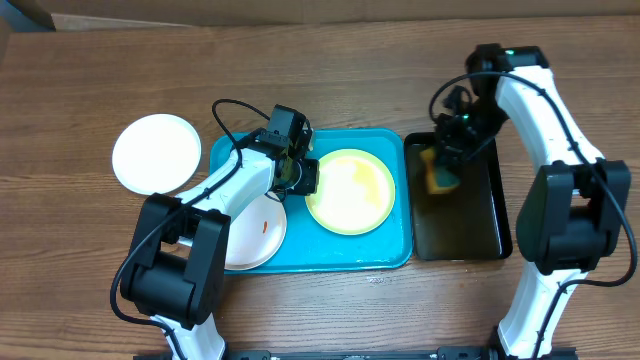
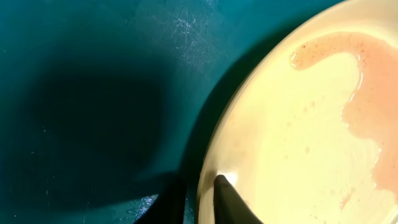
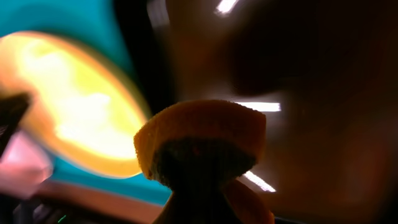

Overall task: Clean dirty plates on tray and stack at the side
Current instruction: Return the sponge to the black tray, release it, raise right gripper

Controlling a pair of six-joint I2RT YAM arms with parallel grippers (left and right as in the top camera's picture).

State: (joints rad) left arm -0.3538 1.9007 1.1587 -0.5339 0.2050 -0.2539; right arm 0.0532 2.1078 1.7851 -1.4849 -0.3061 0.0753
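The turquoise tray is sitting mid-table. A yellow-green rimmed plate is lying flat in its 3 o'clock half. A white plate carrying a small orange-red smear is resting at the tray's 8 o'clock corner, partly under the left arm. A second white plate is lying on the wooden table, off the tray at about 10 o'clock and just beside its rim.

The left gripper is hovering at the 9 o'clock edge of the yellow-green rimmed plate. In the left wrist view one dark fingertip is pressing just inside that rim, and a pinkish watery film is spreading across the plate's face. These jaws are standing slightly apart, not clamping the rim.

The right gripper is pinching a yellow-orange sponge tightly between its fingers, holding it over the 11 o'clock part of the black tray, which is sitting just beside the turquoise tray at 3 o'clock.
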